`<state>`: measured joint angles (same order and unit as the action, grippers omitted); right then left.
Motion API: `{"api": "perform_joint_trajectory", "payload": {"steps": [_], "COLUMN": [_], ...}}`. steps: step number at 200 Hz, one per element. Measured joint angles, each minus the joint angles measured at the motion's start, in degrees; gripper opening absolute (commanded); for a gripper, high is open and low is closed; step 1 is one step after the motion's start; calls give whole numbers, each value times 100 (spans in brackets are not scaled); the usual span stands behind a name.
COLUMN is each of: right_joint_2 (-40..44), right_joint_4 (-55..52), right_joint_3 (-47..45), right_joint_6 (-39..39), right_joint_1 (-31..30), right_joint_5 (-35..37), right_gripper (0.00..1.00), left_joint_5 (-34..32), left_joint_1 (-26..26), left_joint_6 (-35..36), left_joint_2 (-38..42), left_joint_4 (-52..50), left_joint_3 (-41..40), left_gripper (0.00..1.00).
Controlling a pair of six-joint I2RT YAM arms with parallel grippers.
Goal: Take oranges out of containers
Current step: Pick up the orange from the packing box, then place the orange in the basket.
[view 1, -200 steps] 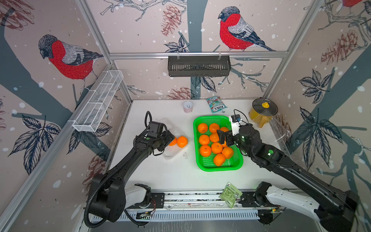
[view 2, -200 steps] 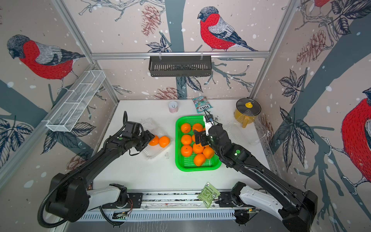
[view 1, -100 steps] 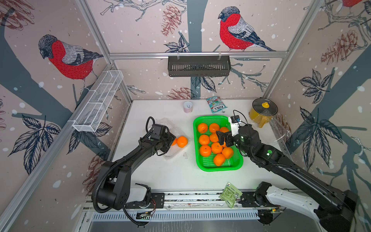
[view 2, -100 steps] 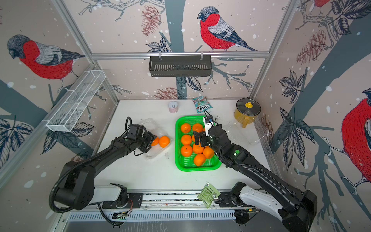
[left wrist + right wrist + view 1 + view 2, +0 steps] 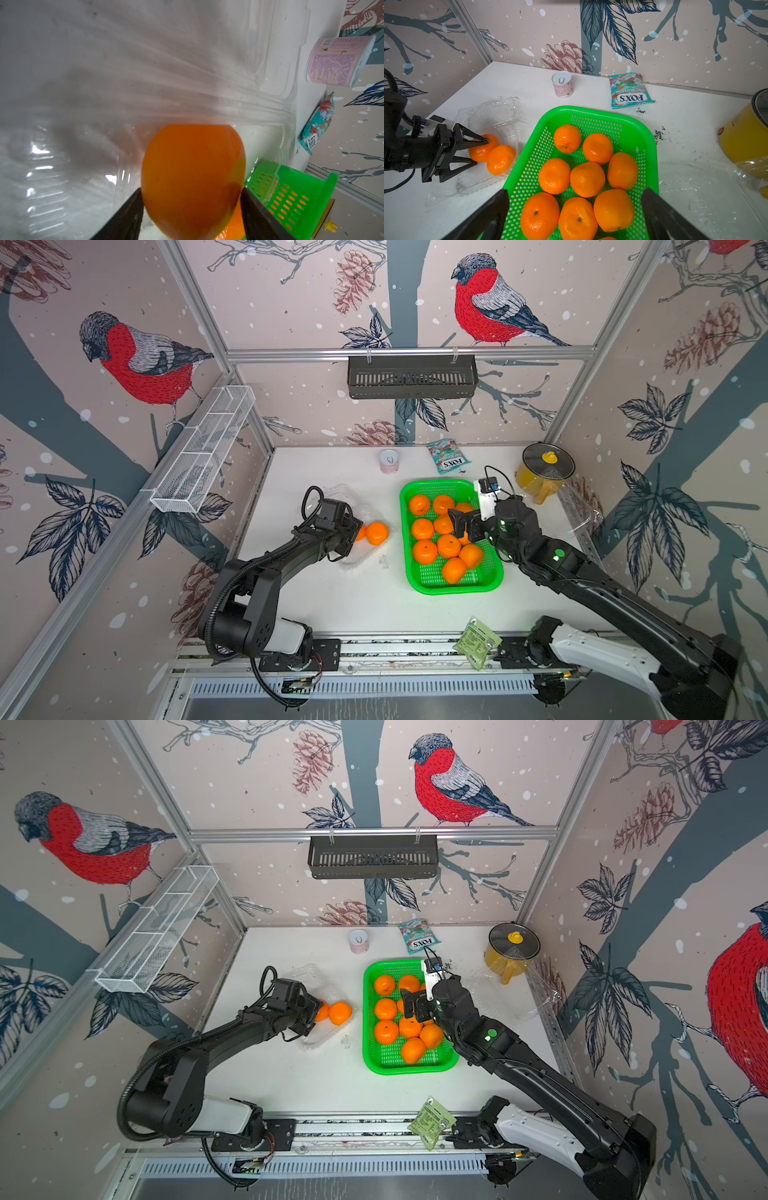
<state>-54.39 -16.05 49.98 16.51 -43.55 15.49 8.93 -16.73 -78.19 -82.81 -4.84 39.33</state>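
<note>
Booth walled with bullfinch wallpaper.
A white table is framed by aluminium rails; a black basket is hung upper centre, a wire rack at left.

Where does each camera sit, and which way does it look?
Both top views: high at the front, looking down on the table and back wall; the left arm and right arm show whole.
Left wrist: on the left arm, looking along the left pincer into the clear box; two fingers show, closing on an orange.
Right wrist: above the green tray, facing the back wall; the open right pincer frames the view.
Shared: both wrist views show the tray, the can and the candy bag.
</note>
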Motion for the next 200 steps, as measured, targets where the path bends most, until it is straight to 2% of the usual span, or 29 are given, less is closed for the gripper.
{"api": "perform_joint_trajectory", "payload": {"steps": [17,59,91,107,138,150,160,200], "right_joint_2": [0,17,46,103,354,461,560,638], "right_joint_4": [-22,-61,-105,-162,-216,-267,-326,-699], "right_joint_3": [20,26,31,33,61,103,136,339], "right_joint_6": [0,0,0,-2,-24,-37,-55,-155], "right_joint_1": [2,7,7,7,15,61,125,702], "right_joint_5": [0,4,22,24,179,297,415,680], "right_gripper": [100,100,99,100,99,100,99,100], "left_joint_5": [2,7,-24,-282,-914,-1150,-1427,-1799], "left_joint_1": [0,0,-28,-175,-990,-1386,-1784,-3077], "left_joint_6": [-11,225,717,1134,2356,2929,3394,4743], "left_joint_2": [-85,-291,-216,48,1038,1303,1421,1639], "left_joint_4": [116,566,485,216,-254,-442,-667,-1327], "left_joint_3": [0,7,79,284,833,1099,1390,2100], "left_gripper": [67,38,27,22,24,20,20,13]}}
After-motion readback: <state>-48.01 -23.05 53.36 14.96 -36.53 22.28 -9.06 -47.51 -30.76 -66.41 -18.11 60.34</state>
